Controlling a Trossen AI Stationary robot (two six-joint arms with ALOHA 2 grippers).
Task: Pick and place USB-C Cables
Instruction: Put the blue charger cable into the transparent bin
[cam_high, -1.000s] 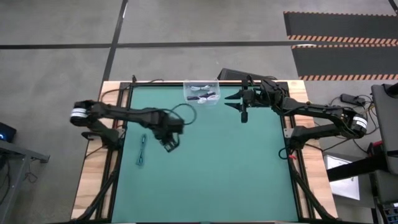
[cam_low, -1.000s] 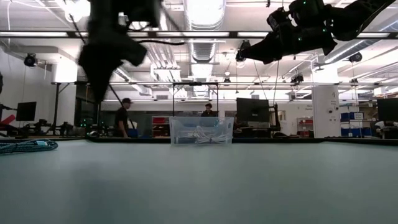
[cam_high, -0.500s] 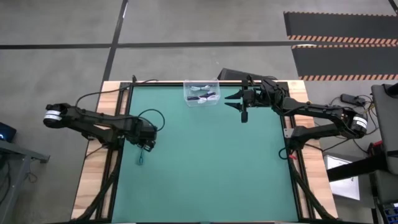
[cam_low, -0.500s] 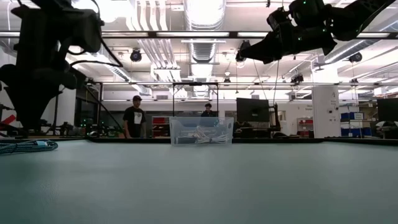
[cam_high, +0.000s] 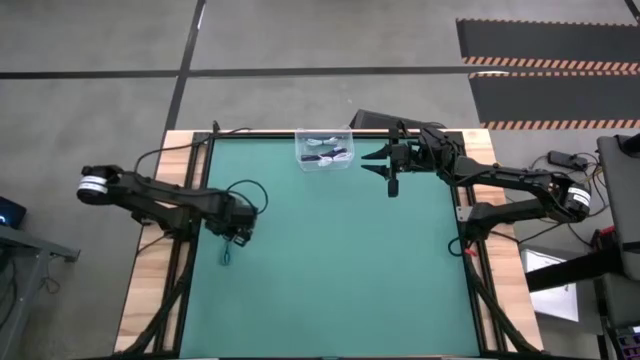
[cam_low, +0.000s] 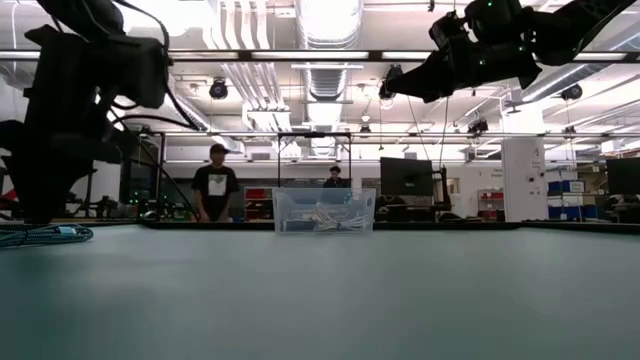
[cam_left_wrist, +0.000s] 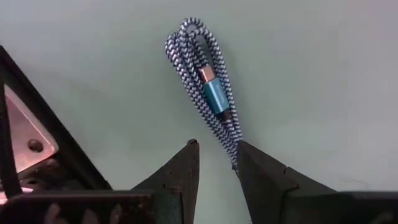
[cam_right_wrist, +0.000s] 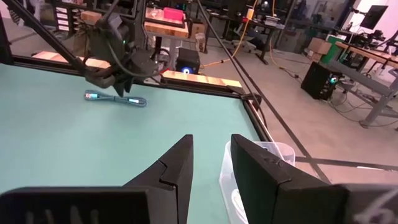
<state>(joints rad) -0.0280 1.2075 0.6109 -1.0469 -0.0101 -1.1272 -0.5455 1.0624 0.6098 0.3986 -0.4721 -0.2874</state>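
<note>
A teal braided USB-C cable (cam_high: 227, 250) lies as a flat looped bundle near the table's left edge, also seen as cable (cam_low: 40, 235) and cable (cam_left_wrist: 208, 102). My left gripper (cam_high: 238, 232) hangs just above its end, open with a narrow gap (cam_left_wrist: 214, 152), pointing down. A clear bin (cam_high: 324, 148) at the far edge holds white and black cable bundles (cam_high: 325, 152). My right gripper (cam_high: 392, 172) waits open (cam_right_wrist: 211, 152), raised to the right of the bin. My left gripper comes from above, and one fingertip (cam_left_wrist: 244, 155) stands right at the near end of the teal cable's bundle (cam_left_wrist: 234, 148). I cannot tell whether it touches. The cable lies flat on the table.
The green mat (cam_high: 340, 270) stretches bare across the middle and near side. The bin (cam_low: 324, 210) stands at the far edge. A wooden border (cam_high: 150, 270) and black frame rails run along the left side. People (cam_low: 213, 190) stand in the room behind the table.
My left gripper has moved a short way toward the left edge and come down from high up to just above the teal cable. The cable has stayed where it was.
</note>
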